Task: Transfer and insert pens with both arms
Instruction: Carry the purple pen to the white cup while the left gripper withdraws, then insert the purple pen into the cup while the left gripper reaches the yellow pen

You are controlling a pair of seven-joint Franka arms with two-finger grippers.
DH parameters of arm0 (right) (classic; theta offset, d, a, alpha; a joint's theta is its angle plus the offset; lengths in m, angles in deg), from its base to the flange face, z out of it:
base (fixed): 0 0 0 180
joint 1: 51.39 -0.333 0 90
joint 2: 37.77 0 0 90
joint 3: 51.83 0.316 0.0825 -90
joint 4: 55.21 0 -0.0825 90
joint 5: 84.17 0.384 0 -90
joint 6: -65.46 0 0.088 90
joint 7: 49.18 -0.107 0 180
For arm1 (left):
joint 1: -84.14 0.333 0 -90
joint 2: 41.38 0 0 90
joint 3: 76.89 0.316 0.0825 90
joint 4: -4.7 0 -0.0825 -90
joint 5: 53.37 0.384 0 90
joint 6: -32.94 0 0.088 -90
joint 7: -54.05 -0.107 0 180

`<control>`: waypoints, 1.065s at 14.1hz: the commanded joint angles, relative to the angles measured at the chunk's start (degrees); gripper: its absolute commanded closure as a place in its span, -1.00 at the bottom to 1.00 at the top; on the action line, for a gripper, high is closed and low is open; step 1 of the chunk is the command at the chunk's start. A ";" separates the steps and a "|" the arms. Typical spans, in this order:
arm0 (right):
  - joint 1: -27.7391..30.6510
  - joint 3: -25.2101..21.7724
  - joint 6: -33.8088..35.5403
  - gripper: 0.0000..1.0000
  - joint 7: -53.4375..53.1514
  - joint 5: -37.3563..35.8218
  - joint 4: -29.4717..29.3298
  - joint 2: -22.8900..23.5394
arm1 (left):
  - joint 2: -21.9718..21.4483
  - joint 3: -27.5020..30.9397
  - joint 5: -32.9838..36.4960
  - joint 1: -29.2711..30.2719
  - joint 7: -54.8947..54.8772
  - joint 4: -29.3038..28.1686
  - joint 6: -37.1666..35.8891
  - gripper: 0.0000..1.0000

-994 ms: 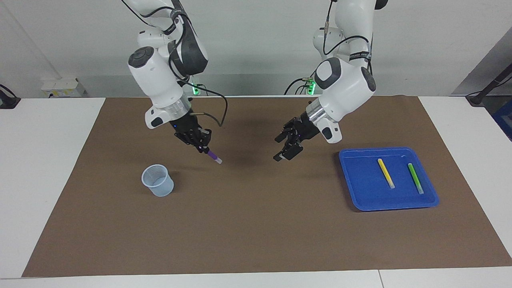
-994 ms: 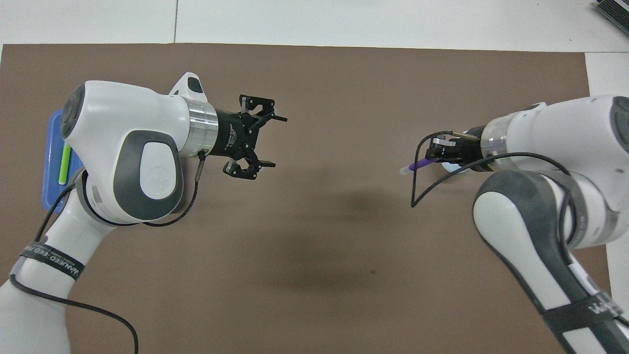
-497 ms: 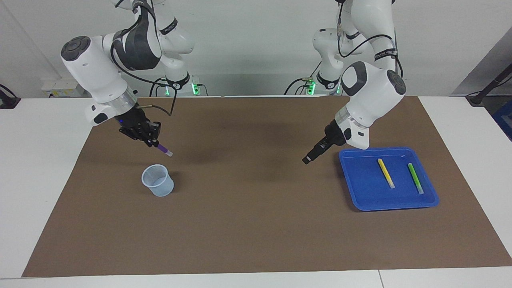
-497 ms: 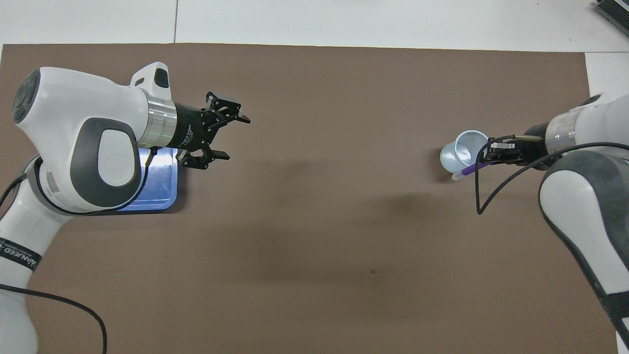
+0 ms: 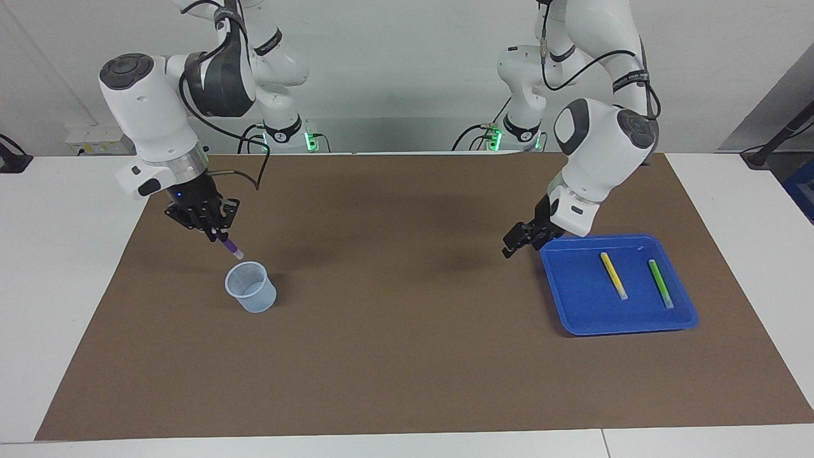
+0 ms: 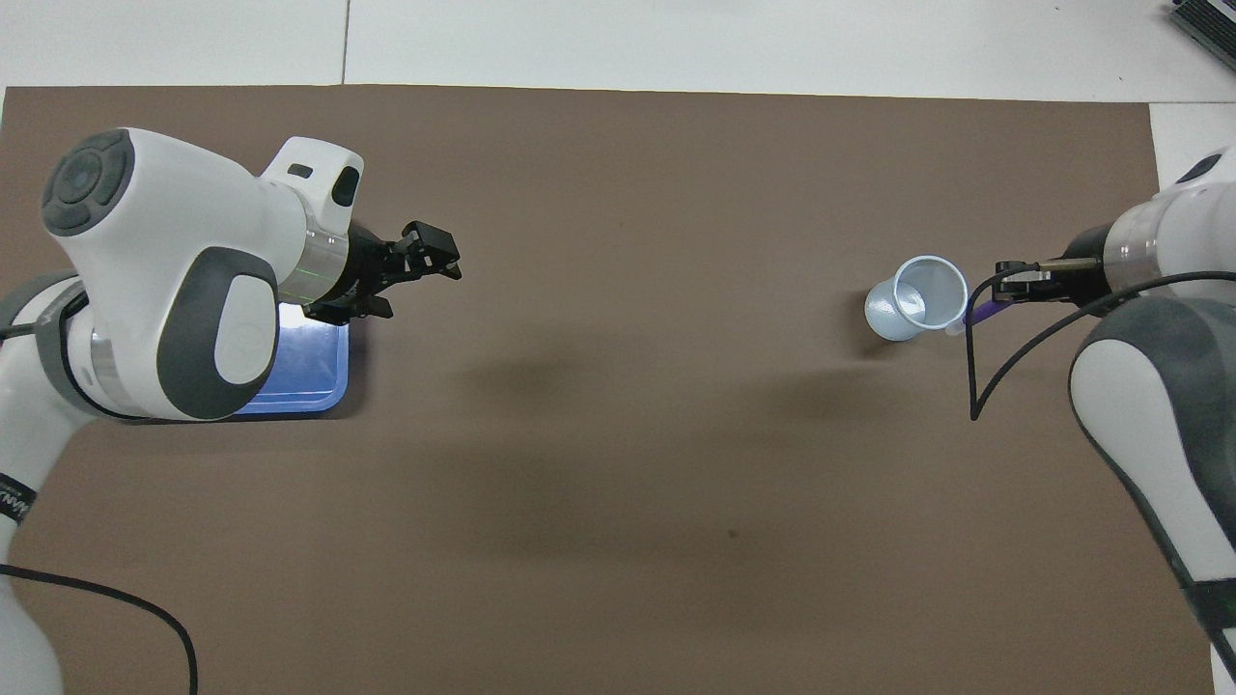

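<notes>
Holding: my right pincer (image 5: 216,233) is clenched on the purple pen (image 5: 230,247), which slants down with its pale tip lowest.
Where the pen is: in the air, its tip just above the rim of the clear cup (image 5: 250,287) on the edge that faces me; not yet inside.
Just changed: a second ago this pincer carried the pen over the bare brown mat (image 5: 407,356), just beside the cup toward the middle of the surface; it has since moved sideways to the cup.
What that means: I judge the insertion about to start. The tip needs to move a little farther over the mouth and the pen to stand steeper before I let go.
Left pincer (image 5: 514,245): open and carrying nothing. A second ago it hung over the middle of the mat; now it has drawn back to the edge of the blue tray (image 5: 572,318).
Unchanged: the yellow pen (image 5: 613,275) and the green pen (image 5: 661,284) lie side by side in the tray, as before; the cup has not shifted.
Risk: the cup looks light, so a knock on its rim could tip it.
</notes>
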 commanded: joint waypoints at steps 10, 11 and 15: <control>0.70 0.95 -7.50 1.00 1.15 -1.89 -1.42 6.36 | 7.72 0.09 14.37 12.79 -23.89 5.30 0.37 -0.84; 0.61 0.95 -7.51 1.00 0.88 -1.89 -1.33 6.63 | 8.34 0.09 15.26 14.36 -24.94 5.21 0.28 -0.84; 0.61 0.95 -9.18 0.47 0.01 -1.89 0.34 6.81 | 11.77 0.18 16.58 17.27 -32.95 6.97 1.25 -0.80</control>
